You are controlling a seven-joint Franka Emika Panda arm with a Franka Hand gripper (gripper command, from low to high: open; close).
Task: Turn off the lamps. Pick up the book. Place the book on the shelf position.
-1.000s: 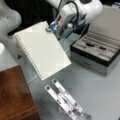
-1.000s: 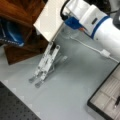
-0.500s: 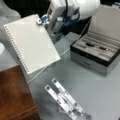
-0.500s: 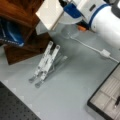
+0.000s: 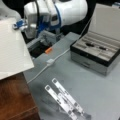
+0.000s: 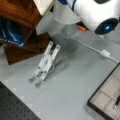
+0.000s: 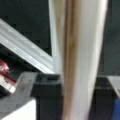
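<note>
Two raised front views sharing the metal stand (image 5: 65,100) (opposite sides); wrist view close-up.

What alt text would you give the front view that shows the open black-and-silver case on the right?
The gripper holds the book by its upper edge, above the shelf position at a front view's left. A metal stand and an open case sit on the grey table.

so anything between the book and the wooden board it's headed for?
Nothing visible. The gripper holds the book by its edge, and in a front view the book already hangs over the dark wooden board. The metal stand and the case sit off to the right on the grey table.
</note>
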